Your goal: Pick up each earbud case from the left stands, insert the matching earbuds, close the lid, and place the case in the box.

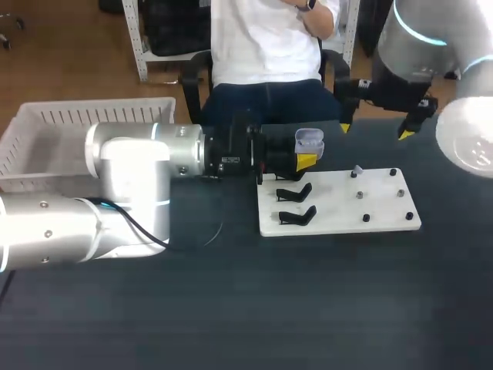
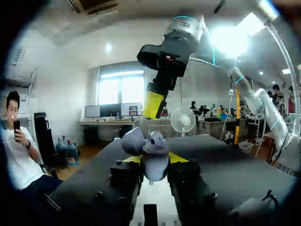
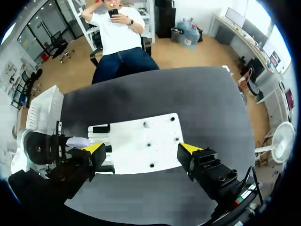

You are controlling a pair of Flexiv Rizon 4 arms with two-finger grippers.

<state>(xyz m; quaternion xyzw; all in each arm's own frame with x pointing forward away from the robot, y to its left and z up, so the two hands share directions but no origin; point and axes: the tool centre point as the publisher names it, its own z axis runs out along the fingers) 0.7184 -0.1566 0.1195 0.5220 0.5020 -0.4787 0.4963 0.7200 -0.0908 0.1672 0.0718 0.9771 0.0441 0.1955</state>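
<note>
Left claw [image 2: 155,158] clamps the earbud case [image 2: 155,169], open-lidded in wrist view; right claw [image 3: 142,148] apart.

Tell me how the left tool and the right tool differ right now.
The left tool is shut on the open-lidded earbud case; the right tool stands wide open and empty. The left tool lies level, low at the edge of the white board; the right tool hangs high, pointing down at that board. Both have yellow tips.
</note>
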